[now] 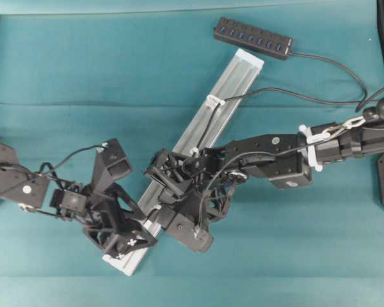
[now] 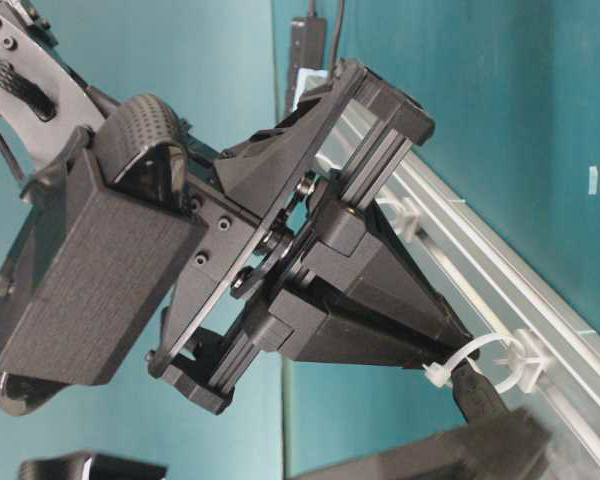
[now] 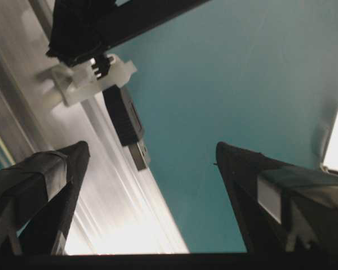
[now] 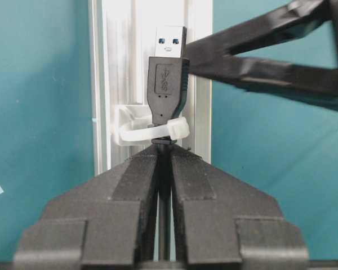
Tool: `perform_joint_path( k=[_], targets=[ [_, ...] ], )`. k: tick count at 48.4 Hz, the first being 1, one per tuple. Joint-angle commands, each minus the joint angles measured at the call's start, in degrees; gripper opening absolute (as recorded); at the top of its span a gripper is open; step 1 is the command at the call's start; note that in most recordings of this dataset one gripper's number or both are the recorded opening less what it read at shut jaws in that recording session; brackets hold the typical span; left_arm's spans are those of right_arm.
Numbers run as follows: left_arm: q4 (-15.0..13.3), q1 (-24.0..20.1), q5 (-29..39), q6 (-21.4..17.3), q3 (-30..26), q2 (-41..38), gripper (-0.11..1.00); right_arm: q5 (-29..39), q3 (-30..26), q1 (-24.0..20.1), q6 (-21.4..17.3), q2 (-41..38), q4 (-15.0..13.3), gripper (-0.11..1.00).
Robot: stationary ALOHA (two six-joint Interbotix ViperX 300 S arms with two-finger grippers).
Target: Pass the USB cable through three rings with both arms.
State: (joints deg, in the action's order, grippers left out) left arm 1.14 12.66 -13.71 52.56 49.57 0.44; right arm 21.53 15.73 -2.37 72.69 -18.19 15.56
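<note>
Right hand [image 4: 164, 154] clamps USB cable [image 4: 167, 84]; plug through ring [image 4: 152, 132].

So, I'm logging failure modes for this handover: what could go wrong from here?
1. The USB plug has only just cleared the white ring; if the right gripper, shut on the cable behind it, lets go early, the plug may slip back.
2. The left gripper is open, one finger over the aluminium rail with the plug between its fingers; closing off-centre could miss the plug or nudge the rail.
</note>
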Motion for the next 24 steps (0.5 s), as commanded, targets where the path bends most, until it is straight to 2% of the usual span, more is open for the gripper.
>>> perform_joint_path(
  k=[1, 11, 24],
  targets=[
    [0.18, -0.79, -1.76, -0.18, -0.97, -0.18, 0.97, -0.35, -0.7, -0.35, 0.09, -0.18, 0.26, 0.08],
    [0.09, -3.16, -3.87, -0.97, -0.97, -0.18, 0.95, -0.53, -0.7, -0.35, 0.09, -0.18, 0.35, 0.08],
    [0.18, -3.16, -3.69, -0.88, -0.88, -0.35, 0.94, -0.53, -0.7, -0.26, 0.09, -0.18, 0.26, 0.08]
  ],
)
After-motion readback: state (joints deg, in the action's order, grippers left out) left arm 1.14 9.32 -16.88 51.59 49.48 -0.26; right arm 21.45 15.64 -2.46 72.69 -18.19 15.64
